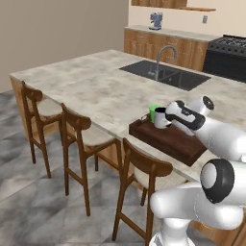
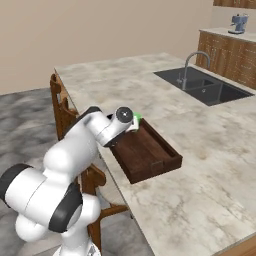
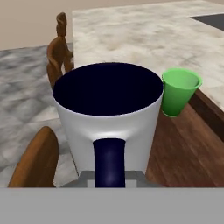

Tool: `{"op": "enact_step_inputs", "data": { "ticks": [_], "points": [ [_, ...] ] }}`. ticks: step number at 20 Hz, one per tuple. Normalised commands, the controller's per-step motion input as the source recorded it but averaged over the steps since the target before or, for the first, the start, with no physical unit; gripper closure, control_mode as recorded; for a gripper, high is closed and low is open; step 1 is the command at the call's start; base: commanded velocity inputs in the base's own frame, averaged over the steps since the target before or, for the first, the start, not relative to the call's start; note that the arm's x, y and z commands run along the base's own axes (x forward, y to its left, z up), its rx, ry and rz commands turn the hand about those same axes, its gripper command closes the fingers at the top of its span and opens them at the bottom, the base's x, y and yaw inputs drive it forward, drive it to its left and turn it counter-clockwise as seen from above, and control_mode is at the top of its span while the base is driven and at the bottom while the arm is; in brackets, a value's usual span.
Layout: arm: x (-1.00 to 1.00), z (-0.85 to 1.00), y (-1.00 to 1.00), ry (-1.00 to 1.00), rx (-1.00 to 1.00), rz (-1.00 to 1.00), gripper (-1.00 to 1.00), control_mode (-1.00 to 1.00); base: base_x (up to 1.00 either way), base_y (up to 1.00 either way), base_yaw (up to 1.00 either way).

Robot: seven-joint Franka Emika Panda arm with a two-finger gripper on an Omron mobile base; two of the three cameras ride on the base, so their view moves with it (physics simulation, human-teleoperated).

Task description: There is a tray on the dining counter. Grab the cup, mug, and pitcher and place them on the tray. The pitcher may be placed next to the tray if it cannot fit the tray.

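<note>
The light is even and soft, without glare. The tray (image 2: 150,155) has faint shadows inside. All pictures are rendered, slightly blurry, with low detail at edges.

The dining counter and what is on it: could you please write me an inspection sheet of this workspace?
Surface: dining counter, beige marbled stone, with a sink and faucet set into it.
Job's things: tray at the near counter edge; cup upright in its far corner; mug upright beside the cup, handle toward the hand.
Clutter: nothing seen.
Grippers: gripper shut on the mug's handle, over the tray.
Cables: nothing seen.
Surroundings: wooden stools along the counter; stove and coffee machine at the back.
</note>
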Motion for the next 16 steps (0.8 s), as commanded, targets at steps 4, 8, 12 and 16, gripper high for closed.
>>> {"op": "enact_step_inputs", "data": {
  "ticks": [4,8,12,16],
  "points": [
    [0.41,-0.29,0.00,0.00,0.00,0.00,1.00,-1.00,0.00,0.00,0.00],
    [0.37,-0.24,0.00,0.01,0.01,0.00,1.00,-1.00,0.00,0.00,0.00],
    [0.21,-0.27,0.00,0.02,0.02,0.01,1.00,-1.00,0.00,0.00,0.00],
    [0.19,-0.37,0.00,0.03,0.00,0.02,1.00,-1.00,0.00,0.00,0.00]
  ]
}}
